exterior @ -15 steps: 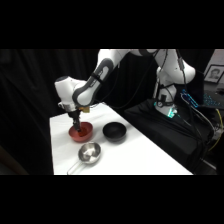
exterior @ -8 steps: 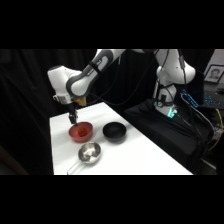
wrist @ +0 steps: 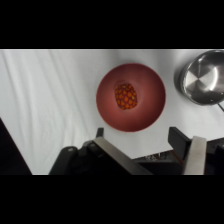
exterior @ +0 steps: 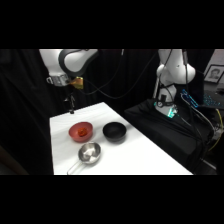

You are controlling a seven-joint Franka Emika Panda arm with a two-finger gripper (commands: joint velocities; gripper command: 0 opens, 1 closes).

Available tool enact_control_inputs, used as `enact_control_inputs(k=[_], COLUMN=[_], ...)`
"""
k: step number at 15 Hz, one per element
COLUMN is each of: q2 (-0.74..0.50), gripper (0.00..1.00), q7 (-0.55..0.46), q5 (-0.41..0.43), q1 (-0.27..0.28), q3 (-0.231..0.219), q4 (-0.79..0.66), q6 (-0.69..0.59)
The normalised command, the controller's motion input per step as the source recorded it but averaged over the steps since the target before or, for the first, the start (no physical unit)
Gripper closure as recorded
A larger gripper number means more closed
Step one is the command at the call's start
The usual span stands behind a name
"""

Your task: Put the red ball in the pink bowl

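Observation:
The red ball [exterior: 81,132] [wrist: 126,96] lies at the bottom of the pink bowl [exterior: 88,127] [wrist: 151,102], on the left half of the white table. My gripper [exterior: 71,106] [wrist: 139,138] hangs high over the table's far left corner, behind and above the bowl. It is open, and its two fingers [wrist: 179,141] stand wide apart with nothing between them. In the wrist view the bowl sits just beyond the fingertips.
A black bowl [exterior: 114,131] stands right of the pink one. A shiny steel bowl with a handle [exterior: 90,152] [wrist: 202,77] sits in front of it. The arm's base [exterior: 172,75] and cables on black cloth lie at the right.
The gripper has risen from just over the pink bowl and drawn back toward the far left corner. The ball stays in the bowl.

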Motion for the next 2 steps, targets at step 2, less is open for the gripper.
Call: enact_control_inputs(k=[2], q2=[-0.16], gripper=[0.0], q7=[-0.11], q5=[0.047], q1=[-0.014], q3=[-0.024], q4=[0.07], q6=[-0.2])
